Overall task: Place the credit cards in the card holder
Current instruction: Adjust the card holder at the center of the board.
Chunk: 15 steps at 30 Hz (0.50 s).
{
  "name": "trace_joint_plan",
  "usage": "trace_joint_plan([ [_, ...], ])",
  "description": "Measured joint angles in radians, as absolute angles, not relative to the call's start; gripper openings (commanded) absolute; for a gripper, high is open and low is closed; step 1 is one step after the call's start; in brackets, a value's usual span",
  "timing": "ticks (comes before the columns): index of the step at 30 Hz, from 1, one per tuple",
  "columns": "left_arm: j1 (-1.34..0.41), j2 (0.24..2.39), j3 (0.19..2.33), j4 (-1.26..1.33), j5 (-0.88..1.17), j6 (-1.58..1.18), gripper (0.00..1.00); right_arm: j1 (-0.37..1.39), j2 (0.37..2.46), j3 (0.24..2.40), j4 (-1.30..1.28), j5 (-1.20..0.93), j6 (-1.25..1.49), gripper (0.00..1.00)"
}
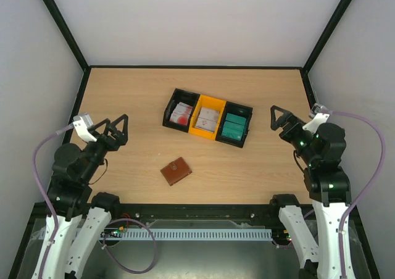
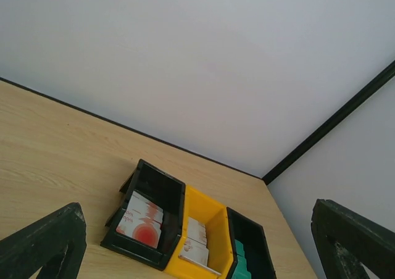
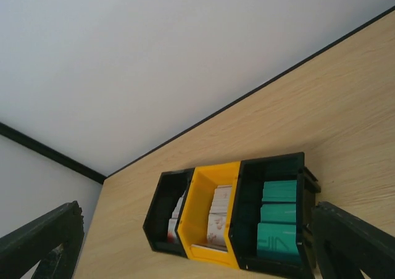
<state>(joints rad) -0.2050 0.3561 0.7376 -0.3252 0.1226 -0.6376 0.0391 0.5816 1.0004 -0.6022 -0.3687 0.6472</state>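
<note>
Left pincer (image 1: 124,129) and right pincer (image 1: 274,118) spread wide, each well apart from card holder (image 1: 176,171) by table's (image 1: 123,94) near edge.

Probably a robotics lab test cell. A pale wood counter (image 1: 259,174) is boxed in by plain white panels (image 1: 197,20) and black frame struts (image 1: 62,27). At six o'clock, the left arm (image 1: 77,168) and right arm (image 1: 324,162) are bolted beside a slotted cable duct (image 1: 203,234), purple cables (image 1: 34,165) looping off them. Black and yellow parts bins (image 1: 202,133) sit toward twelve o'clock.
</note>
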Motion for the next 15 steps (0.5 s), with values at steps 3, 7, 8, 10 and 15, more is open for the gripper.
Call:
trace_joint_plan([
  [3,-0.202,0.357,0.738,-0.332,0.13,-0.632,1.0,0.039,0.553,0.999,-0.634,-0.396,0.638,0.98],
  [7,-0.202,0.39,0.738,-0.324,0.172,-0.591,1.0,0.039,0.521,0.966,-0.646,-0.429,0.619,0.98],
  [8,-0.202,0.406,0.738,-0.319,0.184,-0.581,1.0,0.039,0.511,0.951,-0.645,-0.438,0.615,0.98],
  [10,-0.202,0.447,0.739,-0.313,0.201,-0.564,1.0,0.038,0.493,0.916,-0.64,-0.458,0.614,0.98],
  [15,-0.202,0.558,0.737,-0.303,0.218,-0.54,1.0,0.038,0.469,0.758,-0.569,-0.538,0.662,0.98],
])
